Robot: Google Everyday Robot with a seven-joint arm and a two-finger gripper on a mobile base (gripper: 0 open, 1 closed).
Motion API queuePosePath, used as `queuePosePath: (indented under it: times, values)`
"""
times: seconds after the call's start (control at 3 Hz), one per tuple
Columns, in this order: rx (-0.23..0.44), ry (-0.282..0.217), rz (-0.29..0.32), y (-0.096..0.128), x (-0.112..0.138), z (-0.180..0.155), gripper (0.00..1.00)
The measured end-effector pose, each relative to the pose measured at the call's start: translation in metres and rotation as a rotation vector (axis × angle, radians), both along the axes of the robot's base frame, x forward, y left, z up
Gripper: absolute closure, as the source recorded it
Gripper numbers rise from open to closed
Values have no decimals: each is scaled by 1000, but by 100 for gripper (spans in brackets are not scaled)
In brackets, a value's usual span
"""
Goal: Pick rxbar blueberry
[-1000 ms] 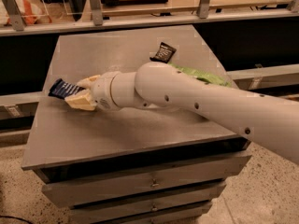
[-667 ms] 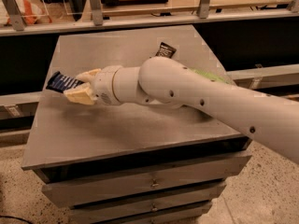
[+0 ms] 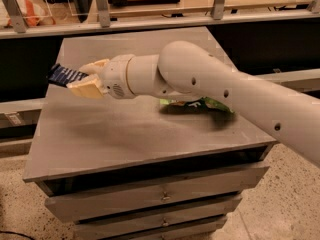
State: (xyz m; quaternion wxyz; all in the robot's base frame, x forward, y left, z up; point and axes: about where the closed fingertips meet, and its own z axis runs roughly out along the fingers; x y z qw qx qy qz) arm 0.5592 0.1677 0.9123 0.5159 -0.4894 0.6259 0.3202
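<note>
Pickup looks nearly done: the blue snack bar (image 3: 62, 75) is pinched in the gripper (image 3: 79, 79) at the left edge of the bench (image 3: 150, 139) and appears to be raised off the surface. The fingers (image 3: 86, 89) are narrowed onto the bar's near end, and its far end pokes out past the edge. What seems left is carrying it well clear. A green chip bag (image 3: 200, 105) lies near the right edge, partly under the arm.

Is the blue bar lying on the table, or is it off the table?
Off it: the rxbar blueberry is clamped in the pincer, in the air over the left edge of the table.
</note>
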Motion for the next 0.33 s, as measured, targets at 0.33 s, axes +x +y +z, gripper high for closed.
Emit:
queuePosePath:
  times: [0.33]
  values:
    - [0,0,0,0,0,0,100]
